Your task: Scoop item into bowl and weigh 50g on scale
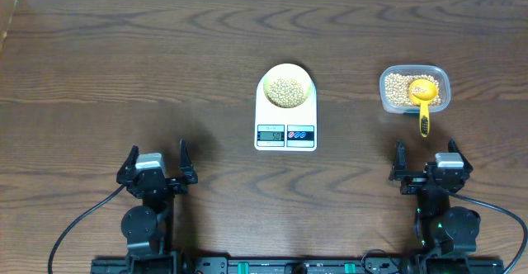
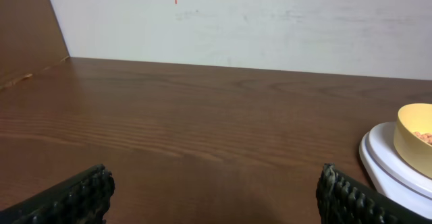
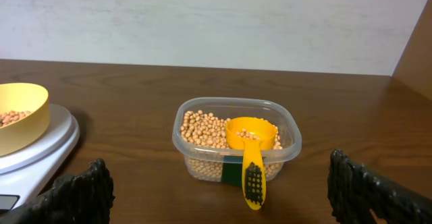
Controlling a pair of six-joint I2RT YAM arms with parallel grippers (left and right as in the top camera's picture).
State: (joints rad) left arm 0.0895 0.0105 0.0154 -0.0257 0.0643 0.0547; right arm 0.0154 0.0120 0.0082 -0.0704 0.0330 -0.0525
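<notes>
Dark wooden worktop. At near edge, left gripper and right gripper, both spread wide, empty. Centre, white scale; right of it, clear tub. On scale, pale yellow bowl. In tub, yellow scoop. Soybeans in both.

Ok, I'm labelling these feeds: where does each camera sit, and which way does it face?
Overhead: above the table, looking straight down on scale, bowl and tub; left gripper and right gripper at the bottom edge.
Left wrist: behind the left gripper, facing the far wall; own fingers in the bottom corners.
Right wrist: behind the right gripper, facing tub and scoop; own fingers below.
Shared: both wrist views catch scale and bowl.
</notes>
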